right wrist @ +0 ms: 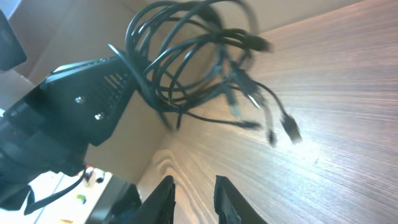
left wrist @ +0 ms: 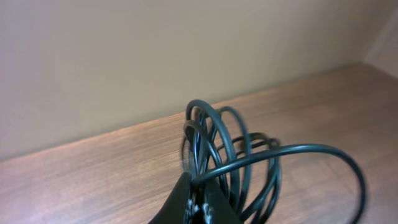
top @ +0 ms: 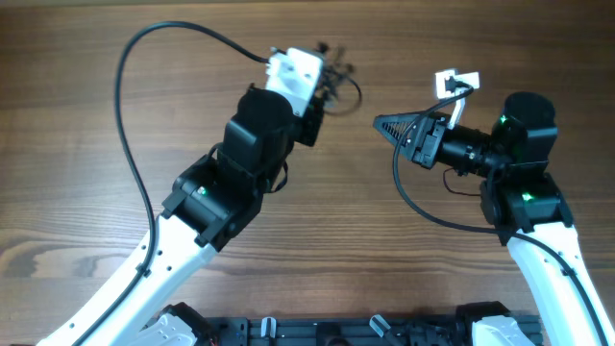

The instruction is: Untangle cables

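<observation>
The cables [top: 338, 82] are a bundle of thin black loops held up off the table. My left gripper [top: 325, 88] is shut on them. In the left wrist view the loops [left wrist: 231, 155] fan out from between the closed fingertips of the left gripper [left wrist: 198, 188]. In the right wrist view the cables [right wrist: 186, 56] hang from the left gripper [right wrist: 118, 62], and several plug ends [right wrist: 286, 127] dangle high above the wood. My right gripper [top: 381, 122] points left at the bundle from a short distance away. Its fingers [right wrist: 165, 193] stand a little apart, with nothing between them in the right gripper [right wrist: 194, 190].
The wooden table [top: 86, 144] fills the view. A thicker black arm cable [top: 130, 115] arcs over its left part, and another [top: 413, 202] loops below the right wrist. A small white piece [top: 452, 81] sits by the right arm. A pale wall [left wrist: 155, 56] stands behind the table.
</observation>
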### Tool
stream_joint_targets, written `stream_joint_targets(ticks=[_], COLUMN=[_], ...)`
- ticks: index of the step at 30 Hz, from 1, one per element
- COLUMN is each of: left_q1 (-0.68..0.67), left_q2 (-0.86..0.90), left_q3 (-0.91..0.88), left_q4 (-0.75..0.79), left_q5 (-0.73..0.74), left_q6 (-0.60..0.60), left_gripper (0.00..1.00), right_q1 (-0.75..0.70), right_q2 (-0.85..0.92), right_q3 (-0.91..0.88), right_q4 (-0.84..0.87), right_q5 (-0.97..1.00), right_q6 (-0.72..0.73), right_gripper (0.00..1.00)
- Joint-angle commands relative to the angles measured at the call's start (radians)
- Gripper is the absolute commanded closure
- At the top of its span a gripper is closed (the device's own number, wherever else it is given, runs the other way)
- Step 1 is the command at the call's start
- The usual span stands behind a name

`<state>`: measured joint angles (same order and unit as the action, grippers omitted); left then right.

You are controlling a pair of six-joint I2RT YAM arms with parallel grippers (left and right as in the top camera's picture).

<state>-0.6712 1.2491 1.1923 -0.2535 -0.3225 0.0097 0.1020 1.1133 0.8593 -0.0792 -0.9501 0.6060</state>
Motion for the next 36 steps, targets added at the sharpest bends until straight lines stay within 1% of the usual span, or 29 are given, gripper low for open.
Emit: stream_joint_targets(ticks=[1, 2, 3, 4, 6, 8, 11, 14, 17, 23, 24, 26, 27, 28, 30, 32, 33, 34, 36], left_q1=[0.000, 0.000, 0.000, 0.000, 0.000, 0.000, -0.001, -0.001, -0.015, -0.114, -0.125, -0.131, -0.131, -0.130, -0.125, -0.108, -0.096, -0.082, -0.053], left_q2=[-0.012, -0.012, -0.012, -0.012, -0.012, -0.010, -0.009, -0.009, -0.009, -0.009, -0.009, -0.010, -0.010, -0.010, -0.010, -0.010, -0.012, -0.016, -0.024], left_q3=[0.010, 0.010, 0.010, 0.010, 0.010, 0.010, 0.010, 0.010, 0.010, 0.010, 0.010, 0.010, 0.010, 0.010, 0.010, 0.010, 0.010, 0.010, 0.010], left_q4=[0.010, 0.011, 0.011, 0.011, 0.012, 0.029, 0.049, 0.049, 0.054, 0.064, 0.064, 0.063, 0.064, 0.064, 0.061, 0.039, 0.010, -0.034, -0.114], left_q5=[-0.063, -0.056, -0.015, 0.056, 0.161, 0.261, 0.344, 0.379, 0.387, 0.393, 0.393, 0.393, 0.393, 0.389, 0.324, 0.232, 0.191, 0.150, 0.119], left_q6=[-0.219, -0.289, -0.357, -0.399, -0.433, -0.489, -0.566, -0.585, -0.675, -0.684, -0.684, -0.684, -0.684, -0.674, -0.669, -0.669, -0.669, -0.669, -0.669], left_gripper=[0.96, 0.96, 0.96, 0.96, 0.96, 0.96, 0.96, 0.96, 0.96, 0.96, 0.96, 0.96, 0.96, 0.96, 0.94, 0.53, 0.37, 0.25, 0.21], right_q1=[-0.001, -0.001, -0.001, -0.001, -0.001, -0.001, -0.001, -0.001, -0.001, -0.001, -0.001, -0.001, -0.001, -0.001, -0.001, -0.001, -0.001, -0.001, -0.002], right_q2=[-0.011, -0.011, -0.011, -0.011, -0.011, -0.011, -0.011, -0.011, -0.011, -0.011, -0.011, -0.011, -0.011, -0.011, -0.011, -0.011, -0.011, -0.011, -0.011], right_q3=[0.005, 0.005, 0.005, 0.005, 0.005, 0.005, 0.005, 0.005, 0.005, 0.005, 0.005, 0.005, 0.005, 0.005, 0.005, 0.005, 0.005, 0.005, 0.005], right_q4=[-0.010, -0.010, -0.009, -0.005, 0.010, 0.052, 0.139, 0.146, 0.146, 0.150, 0.150, 0.153, 0.153, 0.152, 0.147, 0.146, 0.146, 0.146, 0.147], right_q5=[0.070, 0.061, 0.039, 0.028, -0.017, -0.111, -0.200, -0.205, -0.212, -0.207, -0.203, -0.203, -0.204, -0.204, -0.204, -0.204, -0.203, -0.203, -0.203], right_q6=[0.026, 0.025, 0.021, 0.018, -0.021, -0.061, -0.080, -0.083, -0.087, -0.109, -0.110, -0.110, -0.110, -0.109, -0.109, -0.109, -0.109, -0.111, -0.110], right_gripper=[0.62, 0.57, 0.52, 0.50, 0.50, 0.49, 0.49, 0.49, 0.49, 0.49, 0.52, 0.78, 0.88, 0.95, 0.96, 0.96, 0.96, 0.96, 0.96])
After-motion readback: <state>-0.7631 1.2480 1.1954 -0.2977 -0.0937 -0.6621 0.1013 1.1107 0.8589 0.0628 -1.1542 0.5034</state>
